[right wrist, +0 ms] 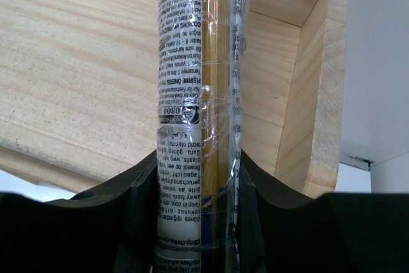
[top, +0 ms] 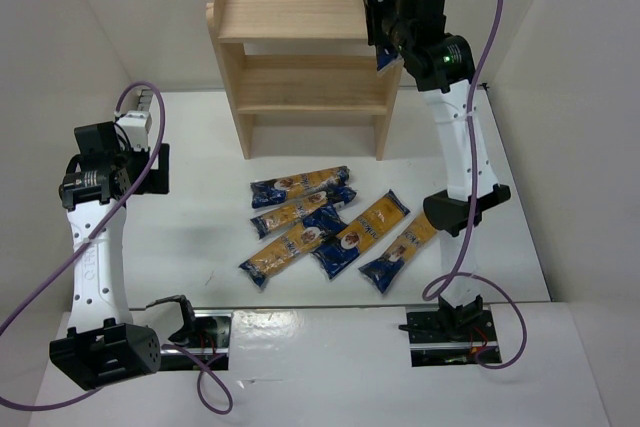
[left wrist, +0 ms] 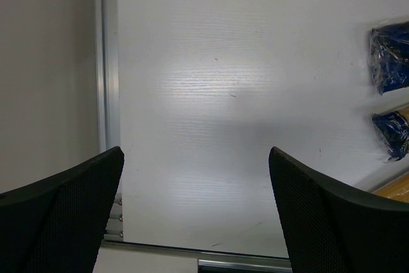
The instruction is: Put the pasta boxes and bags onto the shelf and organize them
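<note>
The right pincer (right wrist: 198,180) is clamped on one pasta pack (right wrist: 192,62). Its two dark fingers (right wrist: 137,222) press the pack's sides, and the pack runs lengthwise straight out between them, its printed white side facing the wrist camera. The pack lies over the top tier of the shelf (right wrist: 77,62), close beside the raised right side panel (right wrist: 323,94). Whether it touches the board I cannot tell.

In the top view the right arm reaches high to the shelf's far right corner. Below it, in front of the shelf, five more packs (top: 303,209) lie loosely fanned on the white surface (top: 200,147), some touching.

Well apart at the left edge, the left pincer (left wrist: 195,151) hangs open over bare surface, nothing between its fingers.
</note>
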You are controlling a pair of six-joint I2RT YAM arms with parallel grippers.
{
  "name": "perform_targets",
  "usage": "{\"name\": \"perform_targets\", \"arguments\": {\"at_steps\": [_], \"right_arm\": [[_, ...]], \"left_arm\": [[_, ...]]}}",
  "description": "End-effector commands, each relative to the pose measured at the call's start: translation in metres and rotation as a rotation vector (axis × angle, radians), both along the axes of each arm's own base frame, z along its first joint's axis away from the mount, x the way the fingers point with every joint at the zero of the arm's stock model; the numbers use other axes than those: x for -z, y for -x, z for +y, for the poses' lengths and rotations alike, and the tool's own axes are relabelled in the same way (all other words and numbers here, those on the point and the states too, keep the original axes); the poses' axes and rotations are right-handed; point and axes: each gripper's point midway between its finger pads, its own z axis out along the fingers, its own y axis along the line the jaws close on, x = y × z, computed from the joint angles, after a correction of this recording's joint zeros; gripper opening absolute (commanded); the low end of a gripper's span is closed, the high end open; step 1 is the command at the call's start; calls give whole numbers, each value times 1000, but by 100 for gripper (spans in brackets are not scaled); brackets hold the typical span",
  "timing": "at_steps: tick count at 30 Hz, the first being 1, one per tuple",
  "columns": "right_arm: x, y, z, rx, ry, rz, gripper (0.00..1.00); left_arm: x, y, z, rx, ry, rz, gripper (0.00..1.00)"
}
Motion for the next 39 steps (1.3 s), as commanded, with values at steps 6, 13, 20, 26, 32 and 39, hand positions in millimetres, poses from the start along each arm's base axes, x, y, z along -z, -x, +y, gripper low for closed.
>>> {"name": "perform_targets", "arguments": {"at_steps": [6, 13, 20, 26, 32, 39], "right_arm": [[-60, -7, -6, 20, -85, -210, 59], [-55, -11, -5, 20, -81, -201, 72], [-64, -4, -8, 20, -89, -218, 72], [-71, 10, -21, 37, -65, -216, 77], [-54, 20, -25, 10, -18, -147, 78], [-40, 37, -26, -35, 34, -92, 80]], "left_arm": [[-4, 3, 0, -15, 2, -19, 100], [-3, 5, 0, -15, 5, -10, 100], [-5, 6, 1, -22, -4, -17, 100], [-4, 8, 0, -22, -4, -17, 100], [-6, 9, -3, -8, 5, -29, 100], [-6, 8, -5, -2, 11, -31, 100]]}}
